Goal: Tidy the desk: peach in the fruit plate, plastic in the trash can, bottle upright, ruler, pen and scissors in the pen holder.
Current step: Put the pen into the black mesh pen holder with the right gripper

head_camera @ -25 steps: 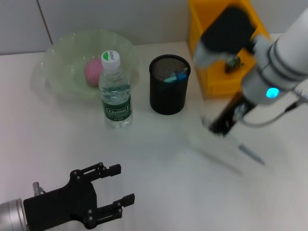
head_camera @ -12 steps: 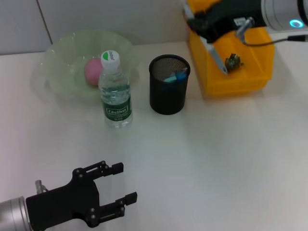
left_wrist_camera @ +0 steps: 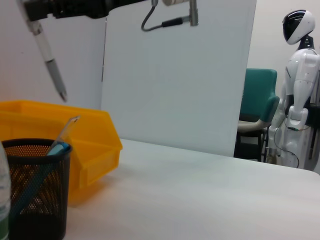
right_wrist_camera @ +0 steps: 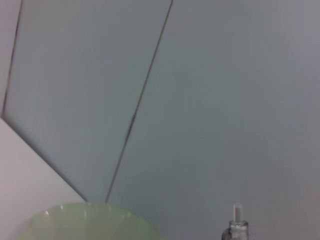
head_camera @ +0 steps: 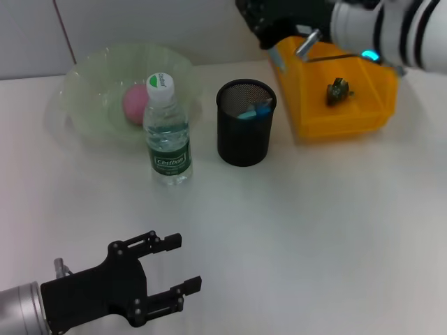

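Left end effector [head_camera: 178, 265] low and nearest, fingers apart over bare white desk [head_camera: 293, 230].
Beyond: upright bottle [head_camera: 167, 132], black mesh pen holder [head_camera: 245, 123], peach [head_camera: 135, 103] in green fruit plate [head_camera: 84, 91], yellow trash can [head_camera: 335, 112]. Farthest, right end effector [head_camera: 283, 28] clamped on pen [left_wrist_camera: 50, 62], fingers mostly hidden. Grey wall panels, white humanoid [left_wrist_camera: 299, 85] behind.

bottle [head_camera: 167, 130] | label txt: "Cestbon" | no other legible txt

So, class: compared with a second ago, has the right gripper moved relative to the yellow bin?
Yes. The right gripper, holding the pen, went from in front of the yellow bin to above its far-left corner.
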Robot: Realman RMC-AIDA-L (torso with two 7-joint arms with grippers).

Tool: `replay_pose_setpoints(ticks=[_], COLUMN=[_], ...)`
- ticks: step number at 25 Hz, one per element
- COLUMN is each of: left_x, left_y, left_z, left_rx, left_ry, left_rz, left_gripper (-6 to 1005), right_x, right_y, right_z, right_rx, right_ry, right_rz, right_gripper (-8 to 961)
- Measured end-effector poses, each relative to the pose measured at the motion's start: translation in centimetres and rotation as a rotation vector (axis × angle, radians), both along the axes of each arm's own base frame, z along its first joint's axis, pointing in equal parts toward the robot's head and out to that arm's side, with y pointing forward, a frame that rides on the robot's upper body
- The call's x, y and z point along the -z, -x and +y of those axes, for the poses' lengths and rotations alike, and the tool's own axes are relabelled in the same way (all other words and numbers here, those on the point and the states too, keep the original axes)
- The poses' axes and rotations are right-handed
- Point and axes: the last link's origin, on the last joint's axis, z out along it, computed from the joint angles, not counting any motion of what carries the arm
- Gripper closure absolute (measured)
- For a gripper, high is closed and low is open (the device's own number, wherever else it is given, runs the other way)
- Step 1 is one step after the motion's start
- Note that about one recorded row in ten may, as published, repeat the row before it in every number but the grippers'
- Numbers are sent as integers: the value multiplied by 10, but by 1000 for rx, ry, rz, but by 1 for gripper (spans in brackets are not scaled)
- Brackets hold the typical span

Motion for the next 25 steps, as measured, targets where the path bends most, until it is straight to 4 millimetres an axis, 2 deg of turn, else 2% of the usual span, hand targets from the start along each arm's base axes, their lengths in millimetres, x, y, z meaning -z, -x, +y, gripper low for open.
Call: replay_pose_setpoints(ticks=[14, 25], left_x=[0, 0], left_y=[1, 2], left_z=[0, 0], left_rx=[0, -1], left_ry=[-2, -4], left_rz=[3, 8], left_gripper=[286, 286], right_x=[51, 76], right_y=[-24, -35], right_z=[7, 3], right_rx=[-8, -8], right_ry=[-51, -74], right_rz=[52, 70], right_gripper=[835, 835])
